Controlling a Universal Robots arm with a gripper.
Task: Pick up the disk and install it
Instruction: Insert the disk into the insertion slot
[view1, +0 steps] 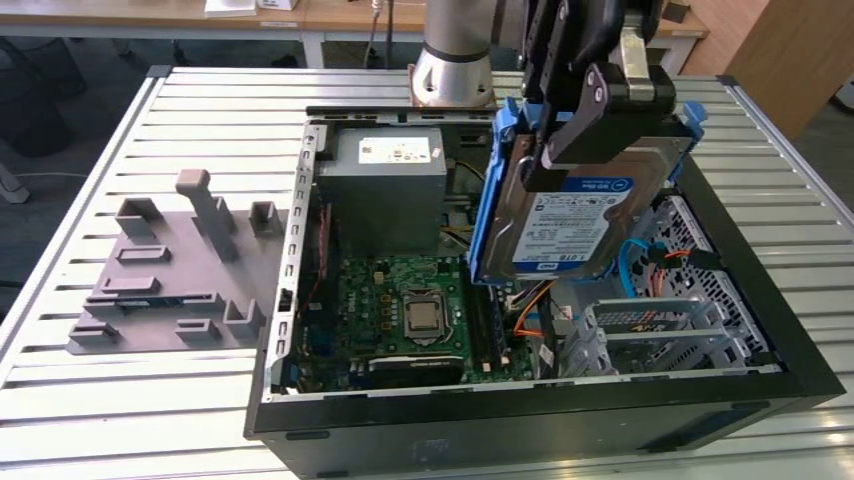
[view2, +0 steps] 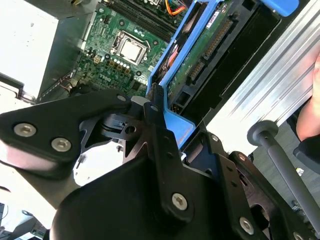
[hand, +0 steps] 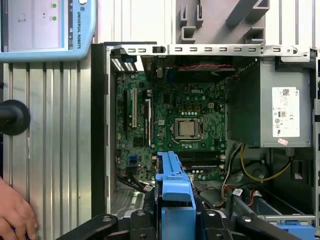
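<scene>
Nearest to me is the black front wall of the open computer case (view1: 534, 415), which lies on its side on the slatted table (view1: 120, 400). Just inside that wall sits the silver drive cage (view1: 661, 330). Beside it, toward the exterior view's left, the green motherboard (view1: 400, 300) lies bare. Above the case's middle hangs the disk (view1: 567, 225), tilted steeply on edge with its label facing out and open air between it and the case walls. Its lower edge is just over the orange cables (view1: 534, 300) between motherboard and cage. The gripper (view1: 594, 130) is clamped on the disk's upper end, across the blue rails (view1: 491, 190). Deeper in the case stands the grey power-supply box (view1: 387, 185), near the disk but apart from it. Outside the case, at the exterior view's left, a grey fixture (view1: 174, 270) rests well apart.
</scene>
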